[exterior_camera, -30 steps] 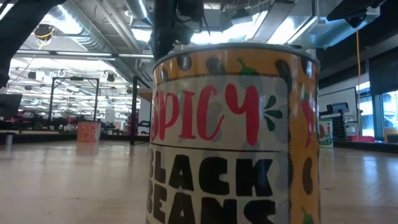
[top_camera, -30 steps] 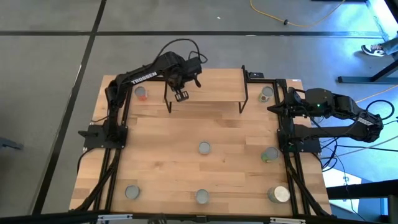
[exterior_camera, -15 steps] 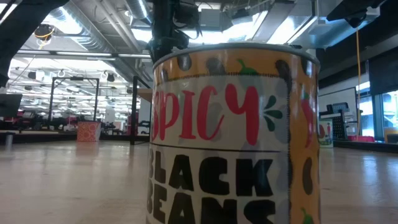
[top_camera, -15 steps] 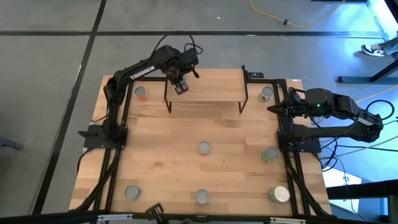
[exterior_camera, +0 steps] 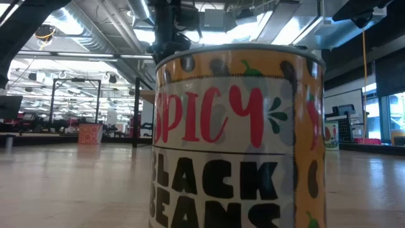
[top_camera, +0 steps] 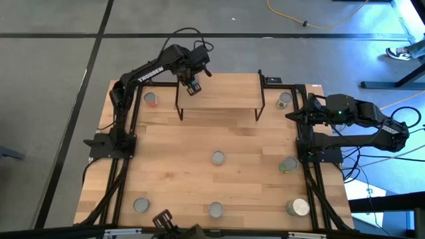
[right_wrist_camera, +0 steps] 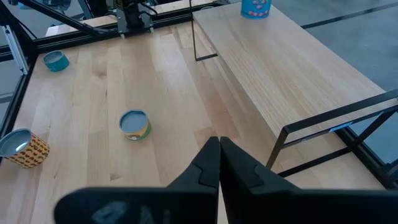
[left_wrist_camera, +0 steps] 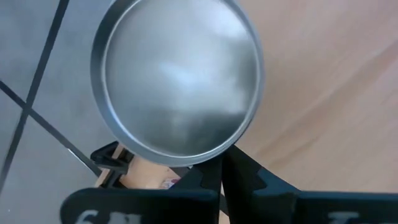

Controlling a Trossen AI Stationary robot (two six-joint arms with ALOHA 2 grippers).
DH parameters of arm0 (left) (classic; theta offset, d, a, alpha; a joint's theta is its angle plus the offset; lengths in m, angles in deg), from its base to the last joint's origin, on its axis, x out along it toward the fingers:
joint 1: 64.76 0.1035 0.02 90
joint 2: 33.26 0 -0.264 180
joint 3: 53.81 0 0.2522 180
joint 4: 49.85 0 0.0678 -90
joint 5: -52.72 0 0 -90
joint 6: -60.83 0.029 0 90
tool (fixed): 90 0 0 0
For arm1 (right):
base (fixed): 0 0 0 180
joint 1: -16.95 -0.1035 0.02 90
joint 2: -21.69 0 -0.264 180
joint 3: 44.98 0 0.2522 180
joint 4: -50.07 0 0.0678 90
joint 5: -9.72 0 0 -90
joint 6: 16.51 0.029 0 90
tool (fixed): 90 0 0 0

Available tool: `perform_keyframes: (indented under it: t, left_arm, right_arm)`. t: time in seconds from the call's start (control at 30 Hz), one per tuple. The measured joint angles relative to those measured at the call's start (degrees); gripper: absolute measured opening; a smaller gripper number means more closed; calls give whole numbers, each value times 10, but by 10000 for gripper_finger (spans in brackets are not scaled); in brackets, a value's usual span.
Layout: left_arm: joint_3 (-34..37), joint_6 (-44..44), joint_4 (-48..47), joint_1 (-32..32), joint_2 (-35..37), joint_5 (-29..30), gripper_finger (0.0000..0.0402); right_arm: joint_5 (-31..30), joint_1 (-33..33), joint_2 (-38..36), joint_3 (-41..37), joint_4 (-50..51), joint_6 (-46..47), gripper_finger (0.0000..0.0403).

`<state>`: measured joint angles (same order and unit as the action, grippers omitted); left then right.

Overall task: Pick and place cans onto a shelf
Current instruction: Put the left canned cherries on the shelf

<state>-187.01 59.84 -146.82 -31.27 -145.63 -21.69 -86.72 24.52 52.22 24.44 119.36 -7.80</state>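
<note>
We find left gripper (top_camera: 193,87) closed and empty above the shelf (top_camera: 226,93)'s far left corner, a can (left_wrist_camera: 177,81) directly beneath it on the plank. Right gripper (top_camera: 300,113) waits pinched together at the table (top_camera: 179,159)'s right edge. Other cans (top_camera: 218,157) stand scattered across the table.

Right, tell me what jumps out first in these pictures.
The low view is almost filled by a yellow can reading "SPICY BLACK BEANS", standing right at the lens. From above, the left gripper hangs shut over the shelf's far left corner, while more cans dot the table.
</note>
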Motion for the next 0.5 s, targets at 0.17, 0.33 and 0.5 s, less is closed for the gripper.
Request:
perform_keyframes:
  t: [0.17, 0.33, 0.5]
  left_arm:
    - [0, 0, 1, 4, 0, 2, 0]
    - [-3, -15, -16, -2, 0, 18, 0]
    - [-51, -32, -70, -18, 0, 14, 0]
  right_arm:
    - [0, 0, 0, 0, 0, 0, 6]
    - [0, 0, 0, 0, 0, 2, 6]
    - [0, 0, 0, 0, -1, 0, 6]
